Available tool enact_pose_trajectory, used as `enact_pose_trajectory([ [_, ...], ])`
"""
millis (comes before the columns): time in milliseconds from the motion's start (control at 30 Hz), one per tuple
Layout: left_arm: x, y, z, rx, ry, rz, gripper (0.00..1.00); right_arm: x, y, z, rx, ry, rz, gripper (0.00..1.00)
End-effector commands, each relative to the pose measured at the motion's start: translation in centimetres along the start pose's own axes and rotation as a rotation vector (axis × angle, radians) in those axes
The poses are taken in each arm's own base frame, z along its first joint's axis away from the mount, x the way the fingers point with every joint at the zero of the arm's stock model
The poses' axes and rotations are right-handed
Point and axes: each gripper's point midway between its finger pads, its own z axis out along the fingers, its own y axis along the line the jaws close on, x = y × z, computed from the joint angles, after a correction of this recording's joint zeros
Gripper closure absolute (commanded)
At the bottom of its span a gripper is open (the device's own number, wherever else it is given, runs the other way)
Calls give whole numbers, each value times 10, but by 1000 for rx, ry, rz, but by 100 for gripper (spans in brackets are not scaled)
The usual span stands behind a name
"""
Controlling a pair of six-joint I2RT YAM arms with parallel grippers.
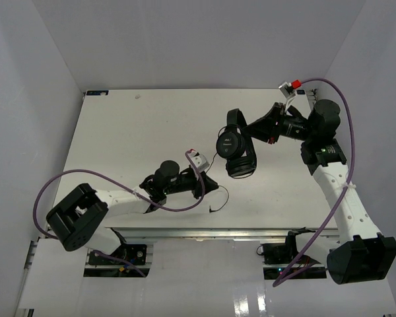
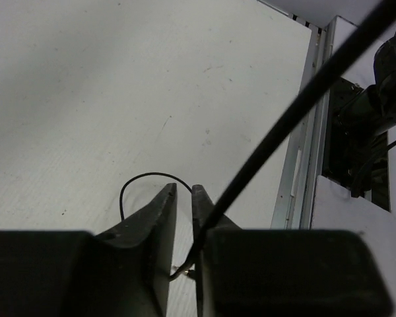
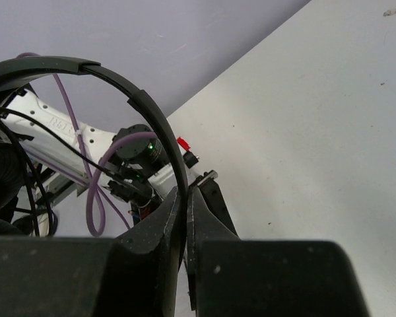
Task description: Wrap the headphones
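The black headphones hang just above the middle of the white table, earcups down. My right gripper is shut on their thin headband, which arcs up out of the jaws. Their thin black cable runs from an earcup down to my left gripper. In the left wrist view the cable slants down between the fingers, whose jaws stand a narrow gap apart with table showing between them. The plug end dangles free beyond the fingers, and a loop of cable hangs past the fingertips.
The table's metal front rail runs close on the near side of my left gripper. Purple robot cables loop over both arms. The left arm shows behind the headband in the right wrist view. White walls enclose the table.
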Motion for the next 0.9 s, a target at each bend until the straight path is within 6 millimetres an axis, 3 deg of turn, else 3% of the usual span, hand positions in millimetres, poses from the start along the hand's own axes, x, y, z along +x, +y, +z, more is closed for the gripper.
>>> enact_pose_trajectory([
  [0,8,-1,3,22,3,-24,81,-26,5,0,24,-60,55,92],
  [267,7,-1,25,17,-6,-65,88,-37,-34,-2,215,-147,201,92],
  [467,7,-7,25,-1,-24,-64,92,-40,-67,-11,396,-214,241,92],
  [600,11,-10,24,-20,-14,-65,96,-45,-109,-33,666,-295,291,92],
  [767,20,-23,30,-25,36,-43,99,-50,-134,-55,847,-345,219,92],
  [867,22,-36,35,-13,90,-4,100,-44,-152,-66,973,-341,117,92],
])
